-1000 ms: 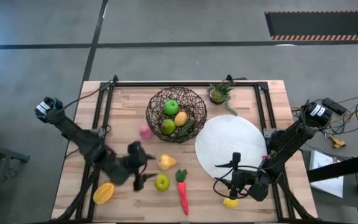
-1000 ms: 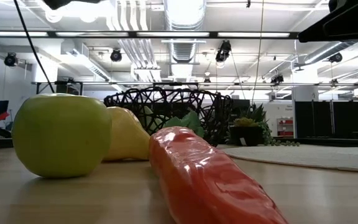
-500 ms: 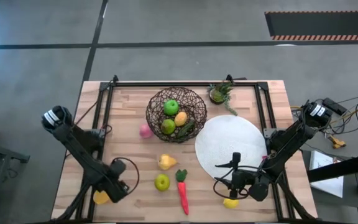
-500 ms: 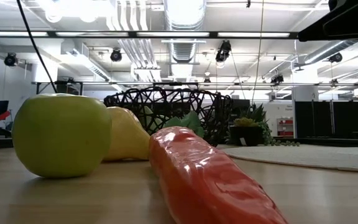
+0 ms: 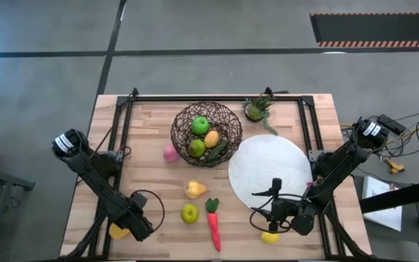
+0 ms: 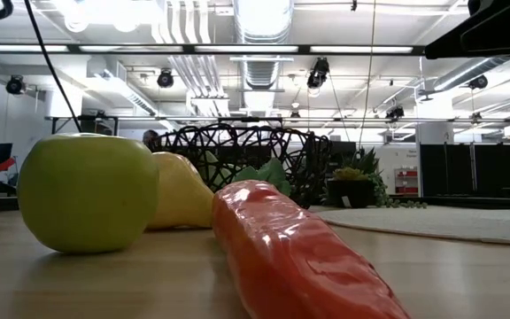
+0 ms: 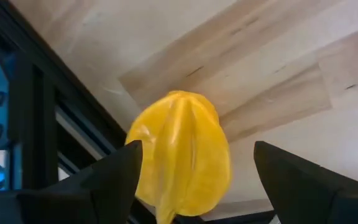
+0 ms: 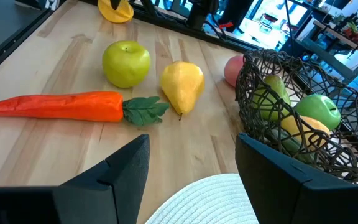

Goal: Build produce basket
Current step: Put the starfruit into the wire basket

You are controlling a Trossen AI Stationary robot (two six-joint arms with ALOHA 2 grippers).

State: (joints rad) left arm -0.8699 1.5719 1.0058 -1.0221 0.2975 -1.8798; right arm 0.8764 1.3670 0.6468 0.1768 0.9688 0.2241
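The dark wire basket (image 5: pixel 206 134) stands at the table's far middle and holds a green apple, a green pear, an orange piece and a cucumber. My left gripper (image 5: pixel 134 226) points down at the near left corner, open. Its fingers stand on either side of a yellow-orange ribbed piece (image 7: pixel 180 152) that lies on the wood; whether they touch it does not show. A pink fruit (image 5: pixel 169 153), a pear (image 5: pixel 194 190), a green apple (image 5: pixel 189 213) and a carrot (image 5: pixel 214 225) lie loose. My right gripper (image 5: pixel 260 215) hovers open over the plate's near edge, a lemon (image 5: pixel 270 236) beside it.
A white round plate (image 5: pixel 268 171) lies right of the middle and a small potted plant (image 5: pixel 257 109) stands at the far edge. A black frame rail (image 7: pixel 48 143) runs close beside the yellow-orange piece. Bare wood lies between the pink fruit and the left edge.
My left gripper has swung from beside the green apple toward the table's near left corner. It has sunk and turned over so that it points down over the yellow-orange piece. Its fingers have stayed open. My right arm has kept still.
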